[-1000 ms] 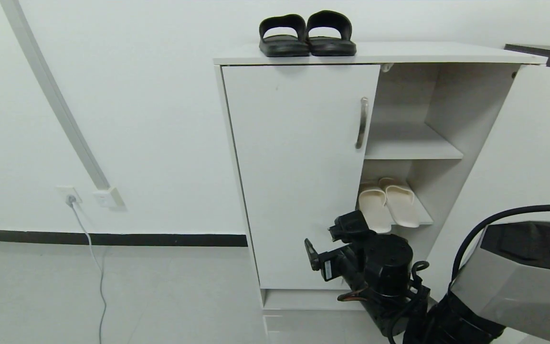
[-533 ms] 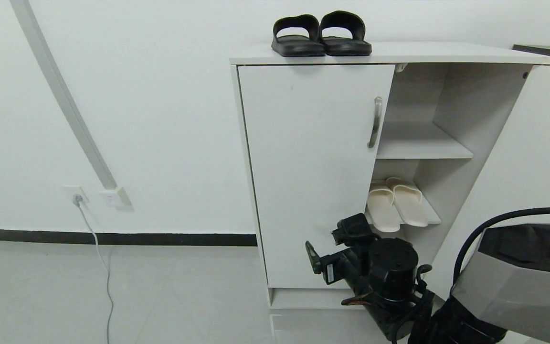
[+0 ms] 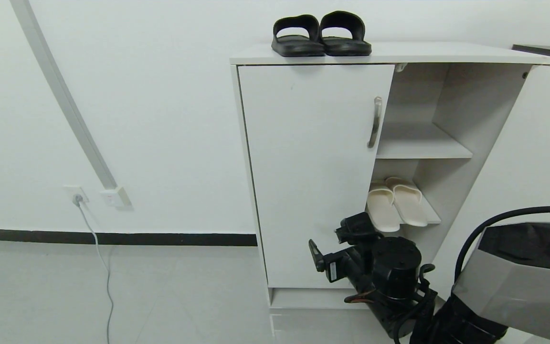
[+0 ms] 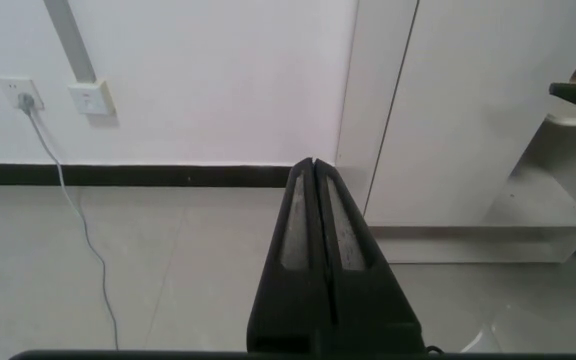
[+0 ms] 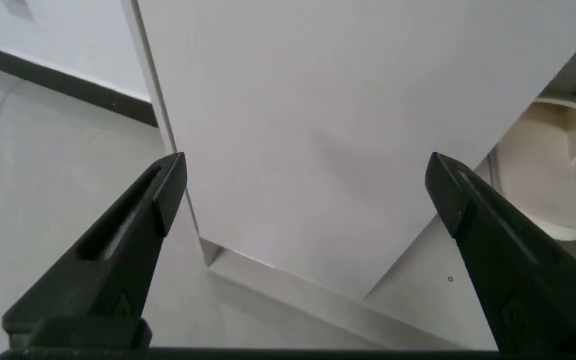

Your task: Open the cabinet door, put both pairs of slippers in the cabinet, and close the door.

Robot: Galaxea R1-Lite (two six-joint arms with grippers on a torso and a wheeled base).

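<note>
Shows right gripper (image 5: pixel 306 170) spread wide and empty, low before the shut left door (image 3: pixel 313 181); left gripper (image 4: pixel 313 180) pressed shut on nothing. Places white slippers (image 3: pixel 396 205) at the front edge of the lower shelf (image 3: pixel 431 216), right door (image 3: pixel 537 143) standing open; black slippers (image 3: pixel 322 36) at the front edge of the cabinet top (image 3: pixel 447 50). Risks, on a climb toward that top, snagging the handle (image 3: pixel 375 122) or shoving the black pair off the edge with jaws this wide.

Atop the white cabinet (image 3: pixel 447 51) sit black slippers (image 3: pixel 322 34). Its right door (image 3: pixel 533 153) stands open; cream slippers (image 3: pixel 396 204) lie on the lower shelf (image 3: pixel 433 218).
</note>
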